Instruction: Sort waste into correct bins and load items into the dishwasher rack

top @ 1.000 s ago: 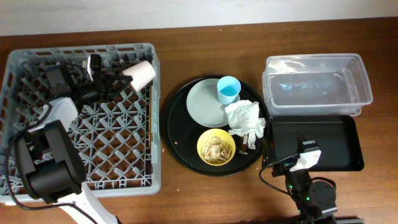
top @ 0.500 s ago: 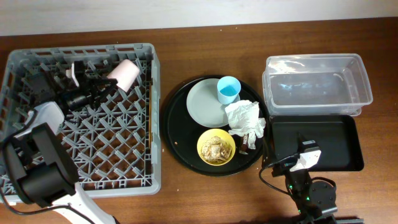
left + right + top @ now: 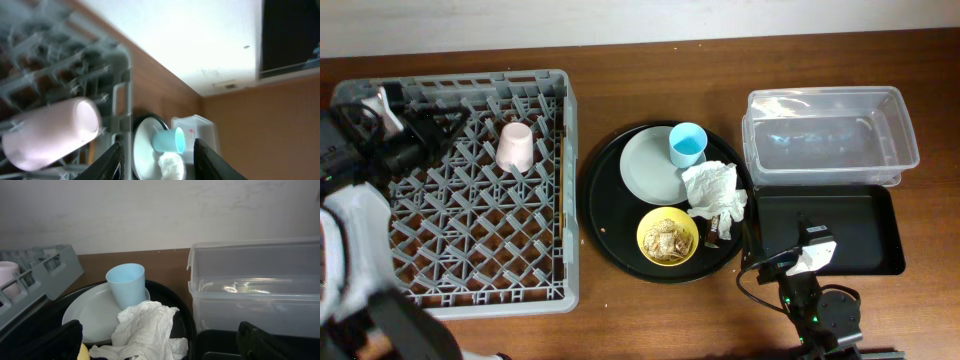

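Note:
The pink cup lies tilted among the pegs near the back right of the grey dishwasher rack. It also shows in the left wrist view. My left gripper is open and empty, apart from the cup on its left. The light blue cup, plate, napkin, dark wrapper and yellow bowl holding food scraps sit on the round black tray. My right gripper is open and empty, facing the napkin.
The clear tub stands at the back right, with the shallow black tray in front of it. A thin wooden stick lies along the rack's right inner wall. The right arm's base is at the front edge.
My left gripper let go of the pink cup and drew back to the left. The cup now rests in the rack. The right arm has not moved.

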Robot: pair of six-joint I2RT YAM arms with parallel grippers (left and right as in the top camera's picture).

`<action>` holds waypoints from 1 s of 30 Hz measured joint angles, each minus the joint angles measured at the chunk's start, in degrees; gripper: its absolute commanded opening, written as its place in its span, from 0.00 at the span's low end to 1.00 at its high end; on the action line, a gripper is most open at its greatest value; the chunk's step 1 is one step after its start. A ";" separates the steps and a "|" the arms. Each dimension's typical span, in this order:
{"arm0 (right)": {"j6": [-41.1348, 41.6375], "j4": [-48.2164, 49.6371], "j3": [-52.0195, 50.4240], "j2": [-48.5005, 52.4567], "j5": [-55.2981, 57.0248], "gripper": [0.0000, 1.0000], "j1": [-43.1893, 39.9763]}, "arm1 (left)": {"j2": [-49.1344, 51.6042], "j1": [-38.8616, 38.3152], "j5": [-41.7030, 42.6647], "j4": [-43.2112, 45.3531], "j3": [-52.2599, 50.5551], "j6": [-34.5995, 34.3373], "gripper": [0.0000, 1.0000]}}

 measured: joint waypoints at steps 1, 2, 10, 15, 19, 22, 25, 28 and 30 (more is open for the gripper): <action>-0.02 0.00 0.00 0.00 0.00 0.99 0.00 | -5.07 -2.43 -3.45 0.00 0.02 0.15 0.41; -0.02 0.00 0.00 0.00 0.00 0.99 0.00 | -9.44 -5.68 -6.69 -0.13 0.07 0.42 0.41; -0.04 0.00 0.00 0.00 0.02 0.99 0.00 | -13.22 -47.15 -40.15 -4.17 0.26 6.54 0.45; -0.02 0.00 0.00 0.00 0.00 0.99 0.00 | -1.92 -60.08 -52.87 -5.81 0.26 9.05 0.52; -0.04 0.00 0.00 0.00 0.00 0.99 0.00 | 3.61 -62.31 -56.85 -12.02 0.13 9.70 0.62; 0.02 0.00 0.00 0.00 0.00 0.99 0.00 | 3.65 -62.29 -59.19 -14.34 0.13 9.75 0.63; 0.00 0.00 0.00 0.00 0.00 0.99 0.00 | 3.63 -62.23 -60.19 -18.05 0.13 9.77 0.64; 0.00 0.00 0.00 0.00 -0.04 0.99 0.00 | 3.63 -60.94 -60.06 -19.96 0.13 9.77 0.65; -0.02 0.04 0.00 0.00 -0.04 0.99 0.00 | 3.54 -58.45 -57.90 -20.15 0.13 9.79 0.79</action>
